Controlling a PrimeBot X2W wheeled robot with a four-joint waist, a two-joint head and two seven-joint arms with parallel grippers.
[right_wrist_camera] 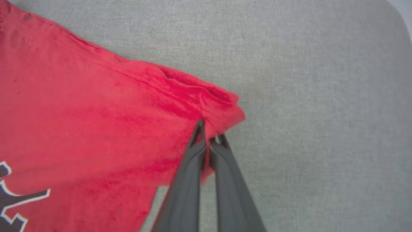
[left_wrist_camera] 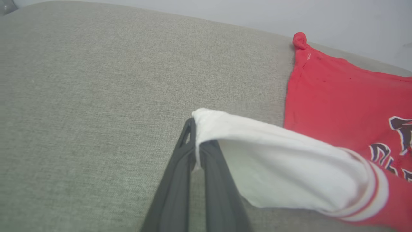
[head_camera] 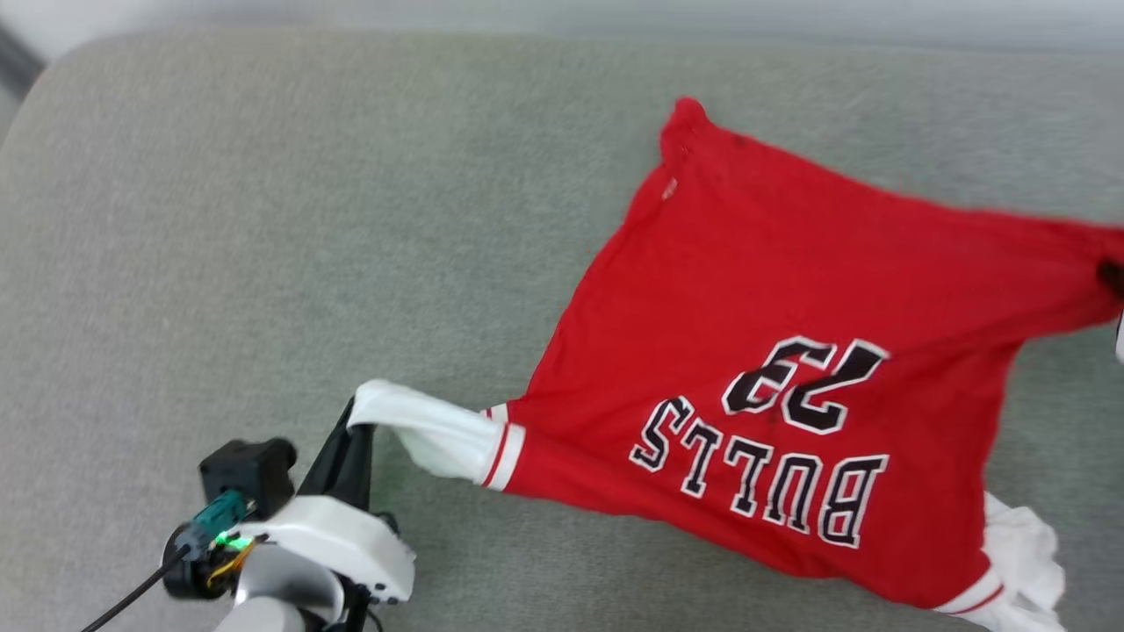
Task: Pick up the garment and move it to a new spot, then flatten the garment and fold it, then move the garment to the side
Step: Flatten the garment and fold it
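The garment (head_camera: 773, 307), a red T-shirt with white sleeves and a black "BULLS 23" print facing up, lies spread on the grey cushion, print upside down in the head view. My left gripper (head_camera: 356, 421) at the lower left is shut on the tip of one white sleeve (left_wrist_camera: 264, 154), which is pulled out to the left; the dark fingers (left_wrist_camera: 180, 174) pinch its end (left_wrist_camera: 197, 141). My right gripper (right_wrist_camera: 207, 137) is shut on a red hem corner (right_wrist_camera: 222, 109) of the garment at the right edge of the head view. The other white sleeve (head_camera: 1023, 562) is bunched at the lower right.
A grey fabric cushion (head_camera: 263, 219) bears everything; its rounded back left corner (head_camera: 53, 70) and far edge show at the top. A wide stretch of bare cushion lies left of the garment.
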